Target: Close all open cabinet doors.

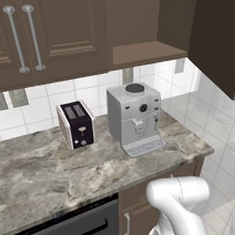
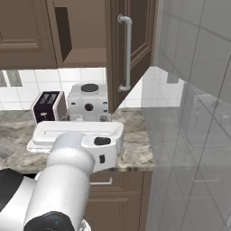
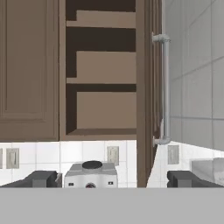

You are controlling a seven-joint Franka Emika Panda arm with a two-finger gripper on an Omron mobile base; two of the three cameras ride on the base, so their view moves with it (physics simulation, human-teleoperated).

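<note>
With its jaws spread wide and empty, the gripper (image 3: pixel 112 179) faced the open dark brown wooden cabinet door (image 3: pixel 146 87), apparently approaching; next, pushing it shut.

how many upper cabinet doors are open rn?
1. The open door hangs above the counter's right end, over the coffee machine, swung out edge-on with shelves exposed. The two doors left of it are shut. More may sit outside the views.
</note>
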